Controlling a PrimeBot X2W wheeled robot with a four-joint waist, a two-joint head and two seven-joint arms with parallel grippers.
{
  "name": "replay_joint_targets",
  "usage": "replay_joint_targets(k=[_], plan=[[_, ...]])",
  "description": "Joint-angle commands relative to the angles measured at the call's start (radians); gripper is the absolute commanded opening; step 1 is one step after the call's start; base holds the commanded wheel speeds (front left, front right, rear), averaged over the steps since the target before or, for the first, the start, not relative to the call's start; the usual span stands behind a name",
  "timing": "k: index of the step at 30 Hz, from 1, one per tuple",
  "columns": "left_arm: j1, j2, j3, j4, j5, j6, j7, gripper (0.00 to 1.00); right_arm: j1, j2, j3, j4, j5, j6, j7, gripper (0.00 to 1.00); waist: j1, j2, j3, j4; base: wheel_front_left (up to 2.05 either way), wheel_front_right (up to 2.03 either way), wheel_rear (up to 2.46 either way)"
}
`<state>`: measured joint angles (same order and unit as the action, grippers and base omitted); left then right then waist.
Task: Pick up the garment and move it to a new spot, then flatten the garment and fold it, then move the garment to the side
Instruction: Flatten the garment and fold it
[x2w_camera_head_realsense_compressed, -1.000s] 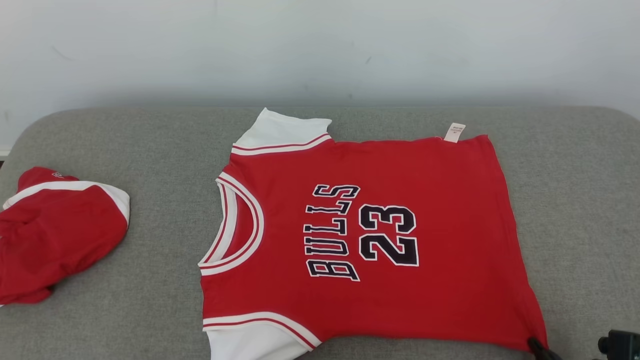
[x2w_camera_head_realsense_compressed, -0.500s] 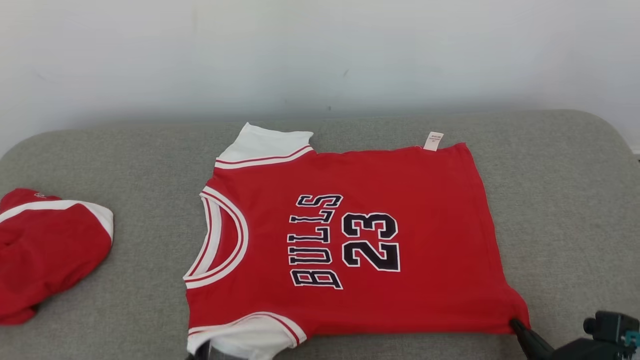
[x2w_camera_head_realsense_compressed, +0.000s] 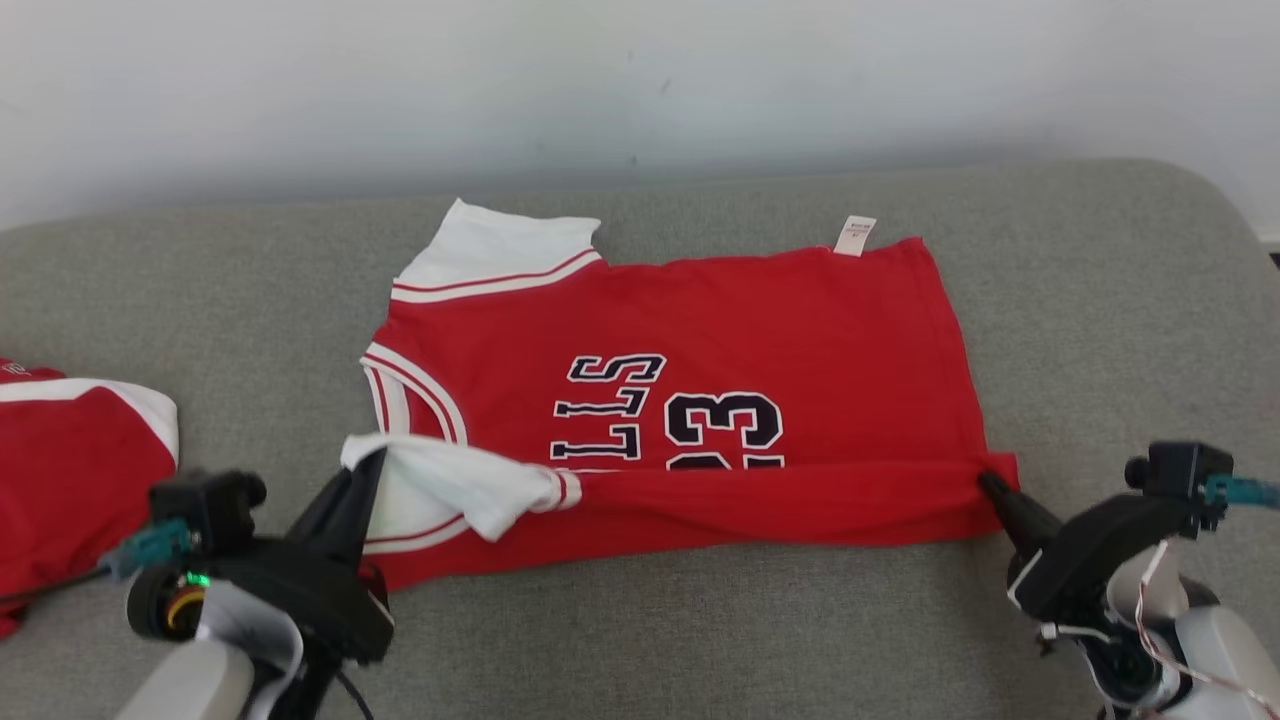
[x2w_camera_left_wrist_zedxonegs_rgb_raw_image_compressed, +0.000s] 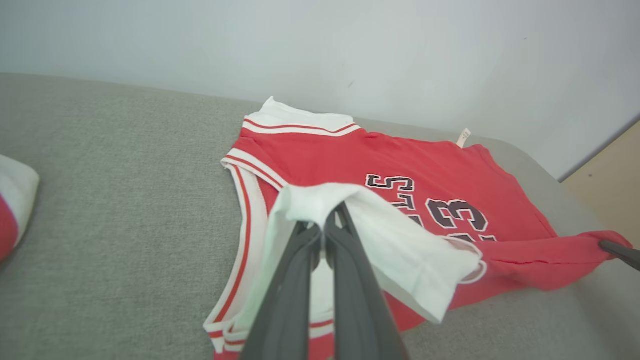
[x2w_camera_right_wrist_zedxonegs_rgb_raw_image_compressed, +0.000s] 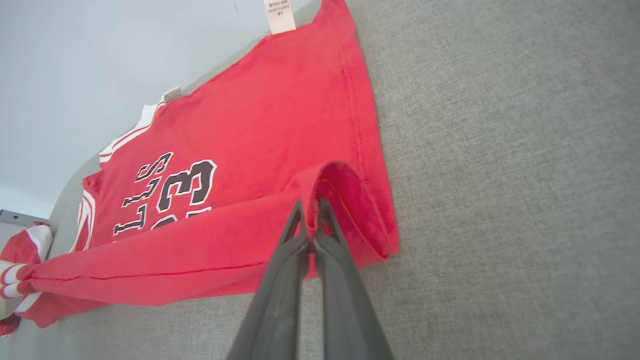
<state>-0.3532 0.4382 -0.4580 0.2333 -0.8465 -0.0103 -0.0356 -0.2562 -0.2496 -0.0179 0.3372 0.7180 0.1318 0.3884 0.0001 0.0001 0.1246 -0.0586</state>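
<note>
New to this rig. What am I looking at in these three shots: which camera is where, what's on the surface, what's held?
It is a wheeled robot with two arms; each ends in jaws of two long dark fingers. The wide shot is from a camera on its head, looking down at a grey cushion. The other two are from wrist cameras, each looking along that arm's own fingers. On the cushion lies a red Bulls jersey, and at the far left a second red and white garment. Both jaws are shut on the jersey: the left on its near white sleeve, the right on the near hem corner. That near edge is lifted and doubled over part of the print.
</note>
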Motion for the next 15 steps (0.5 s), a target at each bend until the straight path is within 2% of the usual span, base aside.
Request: replay_joint_targets(k=[1, 7, 15], plan=[[-0.052, -0.006, -0.003, 0.039, 0.008, -0.016, 0.01, 0.0, -0.044, 0.007, 0.002, 0.026, -0.008, -0.002, 0.003, 0.0, -0.0001, -0.0001, 0.042, -0.004, 0.0, 0.0, 0.0], [-0.208, -0.03, -0.015, 0.212, 0.007, -0.07, 0.028, 0.0, -0.185, 0.014, 0.013, 0.125, -0.036, -0.002, -0.013, 0.0, -0.0001, -0.0001, 0.095, -0.004, 0.0, 0.0, 0.0], [-0.32, -0.065, -0.045, 0.383, 0.013, -0.104, -0.006, 0.0, -0.286, 0.017, 0.041, 0.23, -0.068, -0.002, -0.074, 0.0, -0.0001, -0.0001, 0.113, -0.003, 0.0, 0.0, 0.0]])
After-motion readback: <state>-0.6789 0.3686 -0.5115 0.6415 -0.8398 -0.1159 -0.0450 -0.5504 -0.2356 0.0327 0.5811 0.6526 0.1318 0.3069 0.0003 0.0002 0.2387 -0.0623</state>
